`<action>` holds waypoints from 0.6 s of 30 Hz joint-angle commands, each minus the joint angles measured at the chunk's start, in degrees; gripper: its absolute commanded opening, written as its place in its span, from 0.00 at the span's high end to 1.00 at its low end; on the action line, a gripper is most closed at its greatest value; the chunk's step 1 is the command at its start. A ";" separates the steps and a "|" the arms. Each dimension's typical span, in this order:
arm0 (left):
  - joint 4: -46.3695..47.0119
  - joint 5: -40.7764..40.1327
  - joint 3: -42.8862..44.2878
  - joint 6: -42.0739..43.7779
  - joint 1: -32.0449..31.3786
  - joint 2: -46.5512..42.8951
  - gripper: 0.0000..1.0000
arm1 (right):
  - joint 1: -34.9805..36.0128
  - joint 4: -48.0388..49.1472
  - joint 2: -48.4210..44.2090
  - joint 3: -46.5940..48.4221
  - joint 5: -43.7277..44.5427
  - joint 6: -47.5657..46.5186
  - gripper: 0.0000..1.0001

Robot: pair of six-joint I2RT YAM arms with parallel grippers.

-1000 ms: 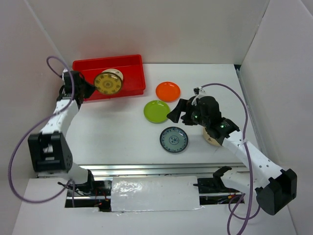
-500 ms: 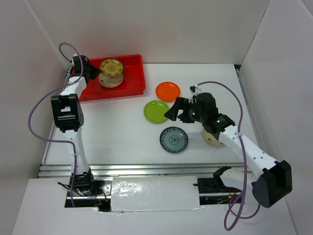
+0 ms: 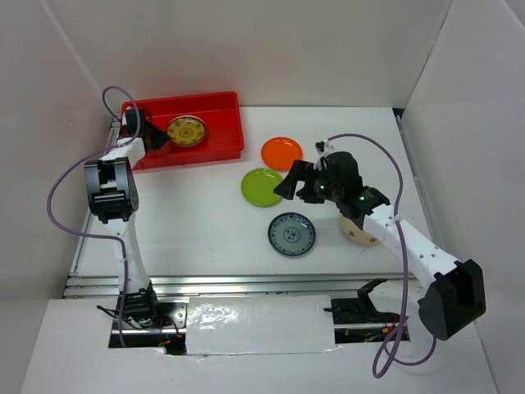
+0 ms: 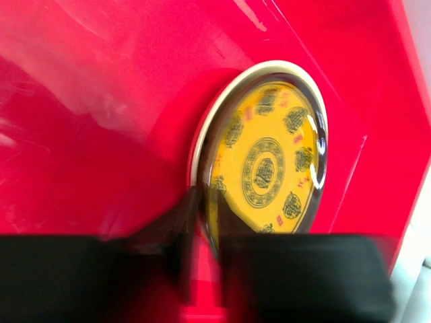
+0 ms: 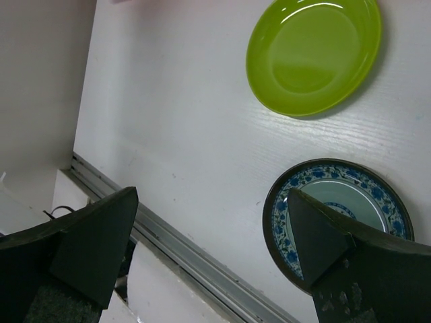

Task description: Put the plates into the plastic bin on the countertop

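The red plastic bin [image 3: 223,149] stands at the countertop's [image 3: 189,215] back left. In it a dark gold-patterned plate [image 3: 186,131] lies on a cream plate [image 4: 202,128]. My left gripper [image 3: 157,136] is opening at the gold plate's [image 4: 269,161] near rim, one finger above it and one below; its fingertips [image 4: 183,229] are blurred in the left wrist view. An orange plate [image 3: 281,153], a lime green plate [image 3: 262,187] and a blue-grey patterned plate [image 3: 291,234] lie on the counter. My right gripper [image 3: 285,187] hovers open and empty above the green [image 5: 313,57] and blue-grey [image 5: 337,215] plates.
Another cream plate [image 3: 361,233] lies partly hidden under my right arm. White walls close in the counter on three sides. A metal rail [image 3: 246,283] runs along the front edge, also seen in the right wrist view as the rail [image 5: 182,259].
My left arm carried the gold-patterned plate back over the bin and lowered it onto the cream plate. My right gripper drifted slightly left and away, staying open.
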 commanded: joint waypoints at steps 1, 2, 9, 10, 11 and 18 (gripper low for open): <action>2.15 1.05 1.86 1.05 0.50 -3.93 0.64 | -0.29 2.20 -0.38 1.56 0.47 -0.14 0.00; 0.15 0.87 1.60 1.05 0.24 -4.54 0.51 | -0.29 2.20 -0.38 1.47 0.91 0.03 0.00; -3.63 -7.01 1.94 6.67 -3.97 -18.41 0.01 | -1.60 -1.91 0.14 -0.20 11.18 5.38 0.00; -8.26 -8.34 2.91 8.50 -5.29 -19.48 0.01 | -2.04 -3.06 0.75 -0.20 13.20 6.27 0.00; -10.91 -9.75 5.44 9.31 -6.08 -20.53 0.01 | -2.92 -4.64 1.37 -0.29 15.31 7.58 0.00; -27.46 -13.02 1.81 13.35 -15.13 -31.78 0.01 | -6.61 -7.65 5.15 -7.47 22.73 14.36 0.00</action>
